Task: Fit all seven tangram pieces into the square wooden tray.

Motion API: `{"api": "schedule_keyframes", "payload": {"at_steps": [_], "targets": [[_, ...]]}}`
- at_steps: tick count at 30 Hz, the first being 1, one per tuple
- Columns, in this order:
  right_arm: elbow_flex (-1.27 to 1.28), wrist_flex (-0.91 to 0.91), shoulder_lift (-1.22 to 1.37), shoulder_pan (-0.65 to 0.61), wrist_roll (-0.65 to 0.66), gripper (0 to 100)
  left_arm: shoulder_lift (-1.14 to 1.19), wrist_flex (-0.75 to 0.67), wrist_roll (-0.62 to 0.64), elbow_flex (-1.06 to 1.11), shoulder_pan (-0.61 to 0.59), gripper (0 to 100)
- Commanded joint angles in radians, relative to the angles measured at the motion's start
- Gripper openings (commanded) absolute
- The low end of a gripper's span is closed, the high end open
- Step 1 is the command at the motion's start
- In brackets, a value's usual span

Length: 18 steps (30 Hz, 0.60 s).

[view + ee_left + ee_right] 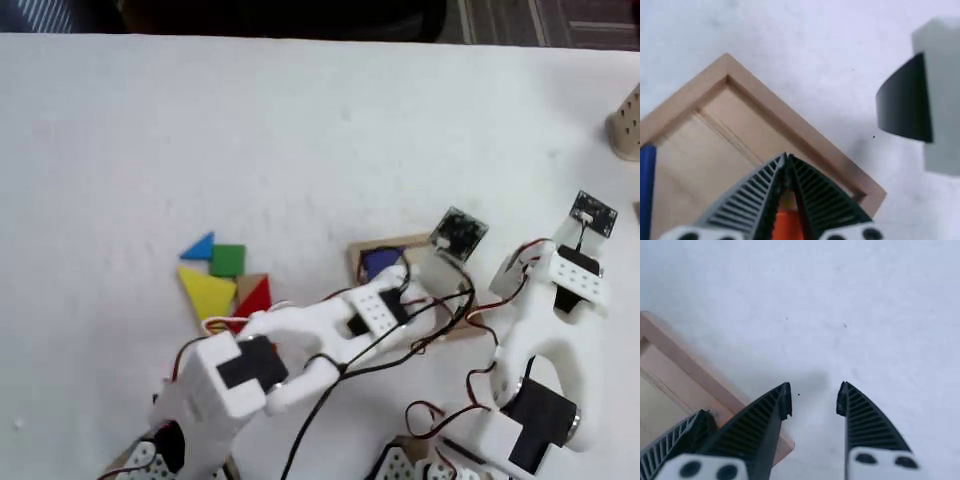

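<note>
The square wooden tray (385, 243) lies at the table's middle front, with a dark blue piece (380, 262) inside it. My left gripper (786, 159) hangs over the tray (790, 117) near one corner, shut on an orange piece (786, 220) that shows between its fingers. The blue piece (646, 190) lies along the tray's floor to one side. My right gripper (814, 390) is open and holds nothing, above bare table just off a tray corner (685, 360). Left of the tray lie a blue triangle (200, 247), a green square (228, 260), a yellow triangle (205, 292) and a red triangle (255, 298).
The right arm (560, 290) stands right of the tray, and part of it (925, 95) shows close by in the left wrist view. A beige holder with small holes sits at the right edge. Cables (440, 340) trail across the tray's front.
</note>
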Motion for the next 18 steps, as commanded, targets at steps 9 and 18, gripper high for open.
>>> {"api": "schedule_keyframes", "payload": {"at_steps": [9,18], "targets": [[-0.048,-0.004,-0.045,0.002,-0.002,15.6,-0.074,0.311,0.003,-0.043,0.035,2],[-0.046,-0.004,-0.045,-0.005,0.000,15.6,-0.306,0.308,-0.083,0.239,0.053,2]]}}
